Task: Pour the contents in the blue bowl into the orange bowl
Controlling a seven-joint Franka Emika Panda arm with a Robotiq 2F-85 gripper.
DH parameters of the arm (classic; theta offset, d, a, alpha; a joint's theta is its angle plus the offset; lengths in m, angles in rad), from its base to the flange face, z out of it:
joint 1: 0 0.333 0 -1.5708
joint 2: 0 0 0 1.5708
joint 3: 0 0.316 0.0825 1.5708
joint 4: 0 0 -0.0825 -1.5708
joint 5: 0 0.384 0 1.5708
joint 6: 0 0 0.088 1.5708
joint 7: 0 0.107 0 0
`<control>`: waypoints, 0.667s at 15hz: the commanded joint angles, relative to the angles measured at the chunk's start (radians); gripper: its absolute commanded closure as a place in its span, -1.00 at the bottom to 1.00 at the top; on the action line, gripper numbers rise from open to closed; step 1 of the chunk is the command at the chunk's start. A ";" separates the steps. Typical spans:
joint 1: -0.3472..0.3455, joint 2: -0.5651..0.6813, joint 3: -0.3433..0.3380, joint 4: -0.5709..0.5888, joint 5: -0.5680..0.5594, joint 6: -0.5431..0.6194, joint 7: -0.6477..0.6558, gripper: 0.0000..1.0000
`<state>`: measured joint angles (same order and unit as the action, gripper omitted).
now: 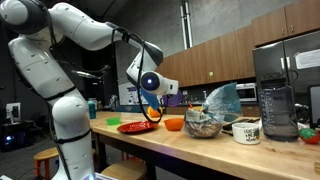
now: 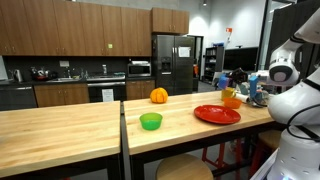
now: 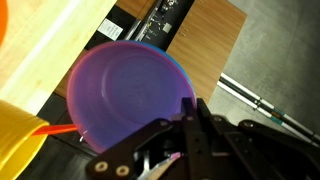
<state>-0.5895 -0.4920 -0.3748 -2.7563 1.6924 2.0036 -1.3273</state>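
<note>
Evidently the blue bowl is held tilted above the table by its rim, with the pincer clenched on that edge, just beside the orange bowl. It is judged to be light, stiff, slippery plastic, so the rim hold should be kept firm. A red plate, clear plastic bag of food and mug are crowded nearby.
</note>
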 commanded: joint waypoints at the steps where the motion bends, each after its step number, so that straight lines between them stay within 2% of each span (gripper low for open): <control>1: 0.036 -0.065 0.158 0.078 -0.023 0.153 0.069 0.97; 3: 0.081 -0.071 0.251 0.152 -0.069 0.274 0.128 0.97; 5: 0.138 -0.052 0.322 0.235 -0.173 0.378 0.226 0.97; 8: 0.222 -0.001 0.396 0.342 -0.420 0.480 0.420 0.97; 9: 0.175 0.017 0.463 0.368 -0.491 0.457 0.477 0.97; 10: 0.255 0.036 0.439 0.388 -0.600 0.489 0.553 0.97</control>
<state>-0.3912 -0.5307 0.0312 -2.4521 1.2873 2.4512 -0.9175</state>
